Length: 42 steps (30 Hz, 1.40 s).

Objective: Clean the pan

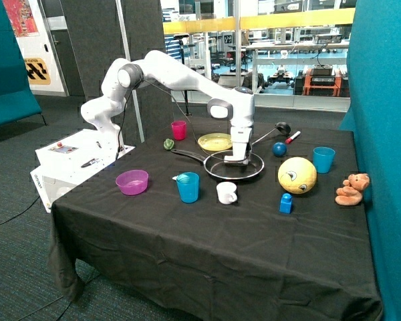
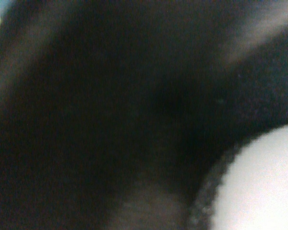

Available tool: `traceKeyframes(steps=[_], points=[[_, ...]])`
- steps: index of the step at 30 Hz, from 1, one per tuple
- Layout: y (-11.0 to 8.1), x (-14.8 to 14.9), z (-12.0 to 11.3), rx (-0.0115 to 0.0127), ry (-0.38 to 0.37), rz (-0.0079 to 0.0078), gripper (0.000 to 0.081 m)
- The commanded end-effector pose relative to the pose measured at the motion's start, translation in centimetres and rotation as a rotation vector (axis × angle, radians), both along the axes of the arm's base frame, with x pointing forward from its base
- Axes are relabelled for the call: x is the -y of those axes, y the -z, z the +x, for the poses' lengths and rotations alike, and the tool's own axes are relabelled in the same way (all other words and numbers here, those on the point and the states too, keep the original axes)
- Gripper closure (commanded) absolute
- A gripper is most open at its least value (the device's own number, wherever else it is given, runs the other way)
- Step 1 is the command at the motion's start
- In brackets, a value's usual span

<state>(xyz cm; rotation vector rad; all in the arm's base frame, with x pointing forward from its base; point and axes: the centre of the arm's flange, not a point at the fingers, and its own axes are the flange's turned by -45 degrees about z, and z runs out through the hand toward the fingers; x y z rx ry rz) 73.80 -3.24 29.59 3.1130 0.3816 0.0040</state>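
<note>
The pan [image 1: 248, 172] is a round black frying pan with a metallic rim, lying on the black tablecloth in front of the yellow plate [image 1: 214, 142]. Its thin dark handle [image 1: 187, 154] runs toward the green object. My gripper [image 1: 236, 161] points straight down into the pan, at or just above its bottom. The wrist view is almost wholly dark, filled by a close black surface [image 2: 134, 120], with a pale blurred shape [image 2: 259, 187] at one corner. What the gripper holds cannot be seen.
Around the pan stand a white cup [image 1: 226, 192], a blue cup [image 1: 188, 186], a purple bowl [image 1: 131, 181], a pink cup [image 1: 179, 129], a yellow ball [image 1: 297, 175], a blue ball [image 1: 279, 149], a black ladle [image 1: 274, 130] and a teddy bear [image 1: 351, 189].
</note>
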Motion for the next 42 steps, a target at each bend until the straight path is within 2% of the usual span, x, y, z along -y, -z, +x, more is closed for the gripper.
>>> traceKeyframes(steps=[1,14,22,32,42], points=[[-0.7,2.1,-0.2,-0.0031,0.028,0.005,0.0808],[-1.1,5.5,-3.5,-0.003,0.05,0.0051,0.0808],[-0.8,5.8,-5.7,-0.003,0.041,0.005,0.0808],[0.1,2.9,-6.8,-0.0032,-0.01,0.005,0.0808],[0.1,-1.5,-5.5,-0.0033,-0.068,0.0049,0.0808]])
